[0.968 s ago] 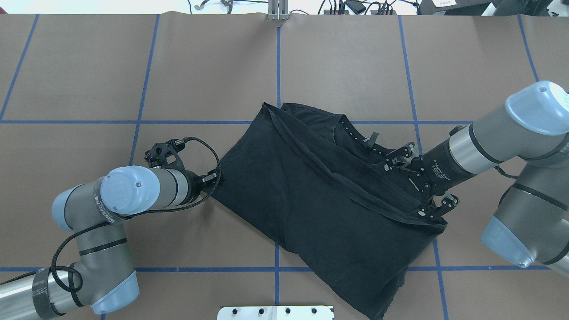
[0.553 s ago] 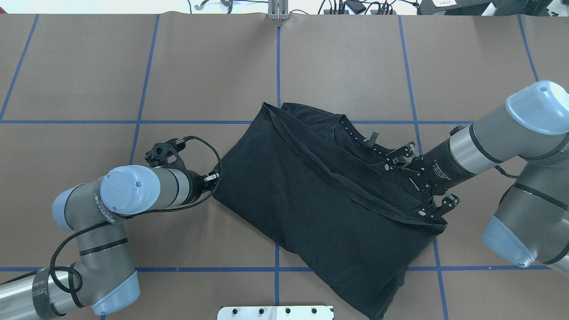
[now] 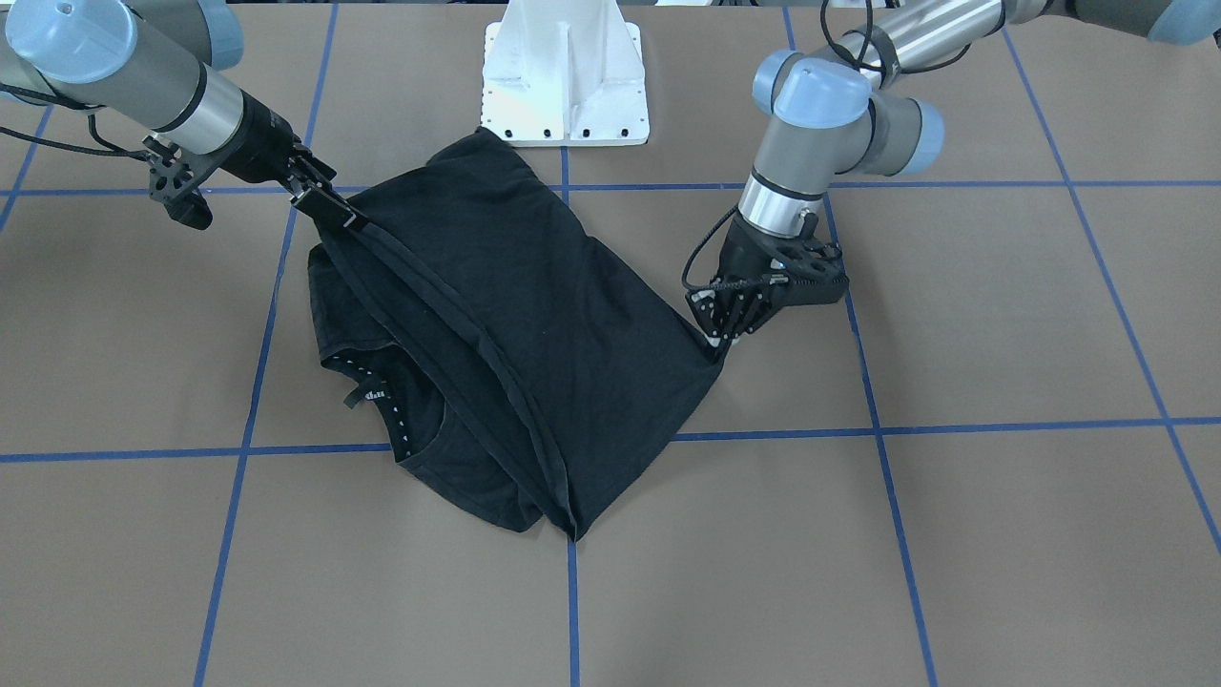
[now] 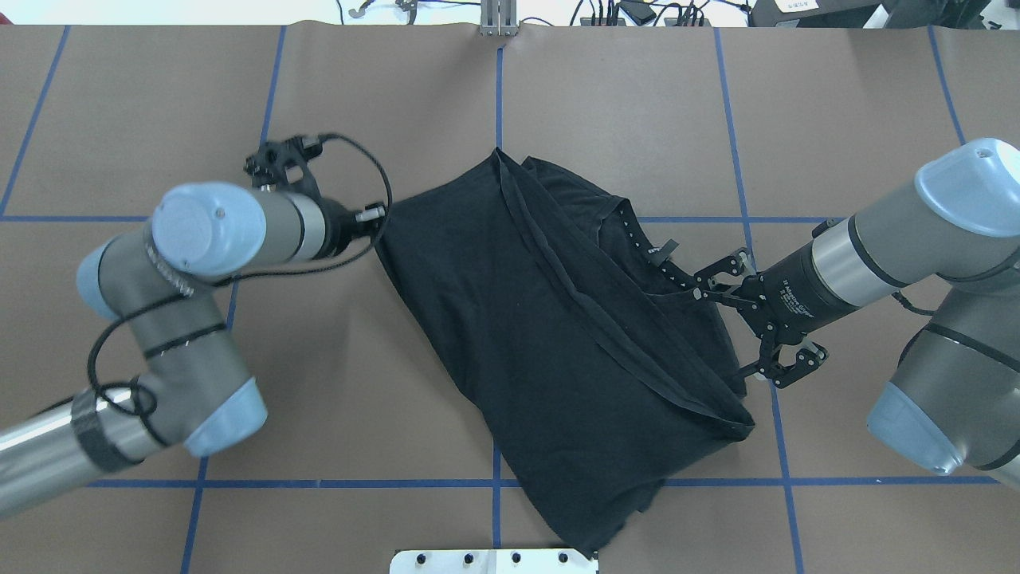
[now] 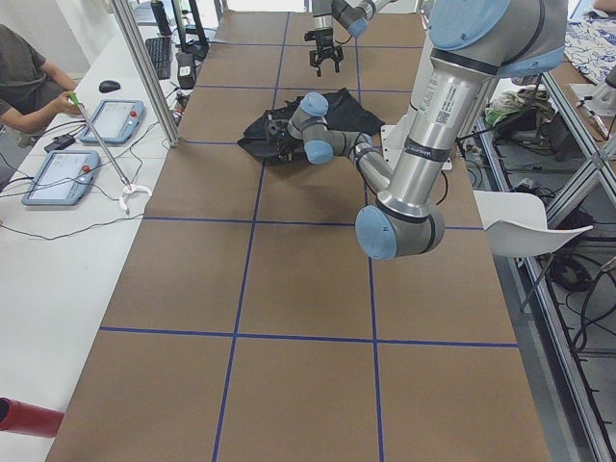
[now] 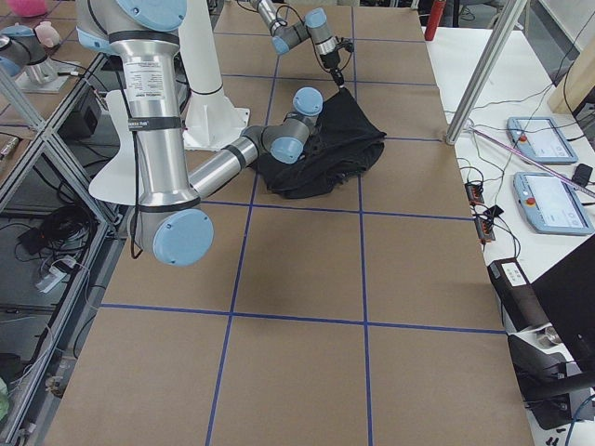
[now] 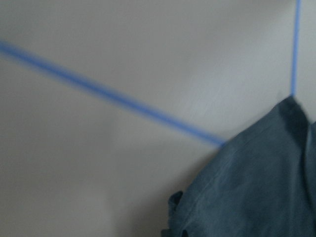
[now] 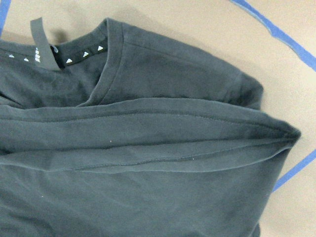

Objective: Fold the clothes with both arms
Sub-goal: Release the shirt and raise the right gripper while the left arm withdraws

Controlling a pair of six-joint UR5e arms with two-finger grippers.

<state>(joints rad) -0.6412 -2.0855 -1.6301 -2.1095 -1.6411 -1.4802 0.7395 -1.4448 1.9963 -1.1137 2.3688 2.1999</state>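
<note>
The black t-shirt [image 4: 542, 335] lies loosely folded mid-table, its hem running diagonally across the top layer. It also shows in the front view [image 3: 515, 305]. The dotted neck tape [image 4: 647, 249] shows at the collar; the logo print is hidden. My left gripper [image 4: 382, 214] is shut on the shirt's left corner, as the front view [image 3: 720, 345] also shows. My right gripper [image 3: 345, 218] is open above the shirt's edge near the hem's end, at the shirt's right side in the overhead view [image 4: 743, 368]. The right wrist view shows the hem fold [image 8: 148, 128] and the collar [image 8: 84, 54], but no fingers.
The white mounting base [image 3: 563, 76] stands at the near edge by the shirt's near tip [image 4: 590, 550]. Blue tape lines [image 4: 499, 96] grid the brown table. An operator [image 5: 24, 67] and tablets [image 5: 58, 178] are at a side desk.
My left gripper has moved away from the robot with the shirt corner, dragging the shirt so it rotated. The hem's right corner and near tip slid left. The right gripper barely moved.
</note>
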